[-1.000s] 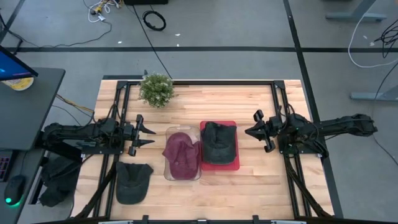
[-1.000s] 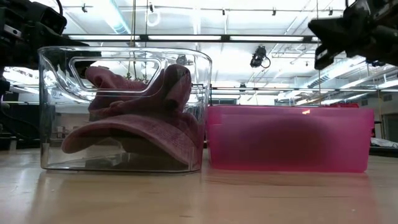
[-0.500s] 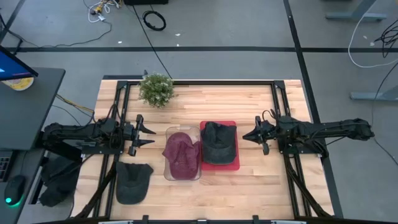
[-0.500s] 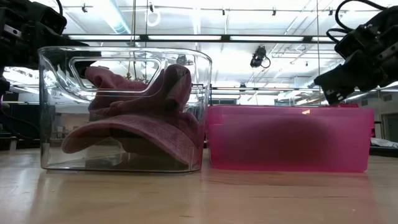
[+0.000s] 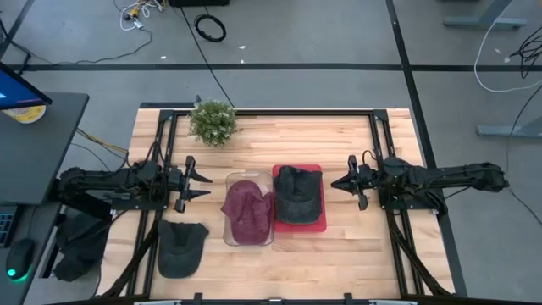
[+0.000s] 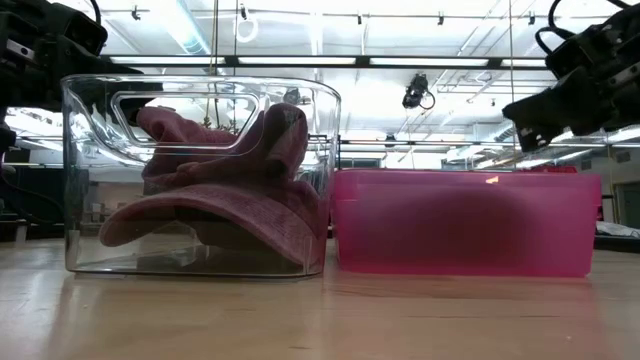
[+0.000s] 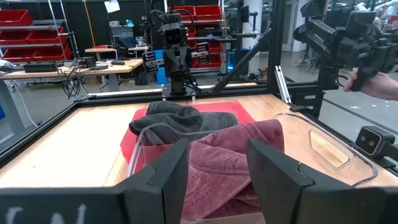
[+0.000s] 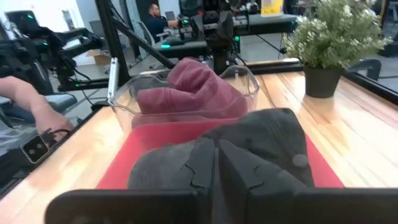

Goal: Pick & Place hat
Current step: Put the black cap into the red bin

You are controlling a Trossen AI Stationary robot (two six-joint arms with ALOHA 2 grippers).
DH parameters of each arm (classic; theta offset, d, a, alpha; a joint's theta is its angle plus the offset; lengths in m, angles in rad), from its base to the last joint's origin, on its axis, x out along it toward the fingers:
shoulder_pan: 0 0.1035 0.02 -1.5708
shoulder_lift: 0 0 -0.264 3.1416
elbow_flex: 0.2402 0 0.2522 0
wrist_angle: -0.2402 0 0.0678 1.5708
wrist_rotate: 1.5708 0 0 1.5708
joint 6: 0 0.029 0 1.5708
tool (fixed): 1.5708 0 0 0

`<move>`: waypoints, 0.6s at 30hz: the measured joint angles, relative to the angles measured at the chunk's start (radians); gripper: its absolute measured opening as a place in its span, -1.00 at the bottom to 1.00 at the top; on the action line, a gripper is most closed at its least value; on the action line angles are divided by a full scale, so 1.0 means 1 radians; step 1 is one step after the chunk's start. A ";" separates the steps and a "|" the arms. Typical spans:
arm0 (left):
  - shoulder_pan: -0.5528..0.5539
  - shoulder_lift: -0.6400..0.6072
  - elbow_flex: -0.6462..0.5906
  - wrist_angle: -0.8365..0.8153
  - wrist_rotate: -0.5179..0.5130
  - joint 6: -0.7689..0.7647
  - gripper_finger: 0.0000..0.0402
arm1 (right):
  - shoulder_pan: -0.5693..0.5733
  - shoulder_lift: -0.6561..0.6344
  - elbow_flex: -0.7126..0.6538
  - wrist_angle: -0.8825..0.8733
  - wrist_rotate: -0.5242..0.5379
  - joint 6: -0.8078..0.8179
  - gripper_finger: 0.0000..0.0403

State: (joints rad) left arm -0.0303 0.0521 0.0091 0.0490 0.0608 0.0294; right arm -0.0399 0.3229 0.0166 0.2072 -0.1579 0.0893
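A maroon hat [image 5: 246, 211] lies crumpled in a clear bin [image 5: 230, 180], also seen in the low view [image 6: 225, 190]. A dark grey hat [image 5: 297, 193] rests in the red bin [image 5: 320, 225] beside it. Another dark hat [image 5: 180, 246] lies flat on the table near the front left. My left gripper [image 5: 208, 185] hovers open, left of the clear bin, its fingers [image 7: 163, 171] pointing at it. My right gripper [image 5: 334, 184] is shut [image 8: 216, 168] just right of the red bin, above its rim [image 6: 527, 125], pointing at the grey hat [image 8: 249, 140].
A potted plant [image 5: 212, 121] stands at the far left of the table. Black frame rails [image 5: 385, 144] run along both sides. A person's hand [image 7: 375, 81] and forearm [image 8: 28, 99] show beyond the table. Bare wood [image 5: 339, 254] lies in front of the bins.
My right gripper has come down from high above to just over the red bin's rim and shifted slightly toward the bin. The left arm and the hats have stayed still.
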 joint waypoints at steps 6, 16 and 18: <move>0.000 0.000 0.000 0.000 0.000 0.000 -0.17 | 0.000 -0.105 0.000 -0.084 -0.052 0.006 -0.87; 0.000 0.000 0.000 0.000 0.000 0.000 -0.17 | 0.000 -0.266 0.001 -0.153 -0.110 -0.009 -0.87; 0.000 0.000 0.000 0.000 0.000 0.000 -0.17 | 0.000 -0.263 0.001 -0.153 -0.113 -0.019 -0.87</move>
State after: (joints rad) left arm -0.0302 0.0521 0.0091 0.0490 0.0605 0.0296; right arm -0.0395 0.0598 0.0174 0.0542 -0.2705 0.0705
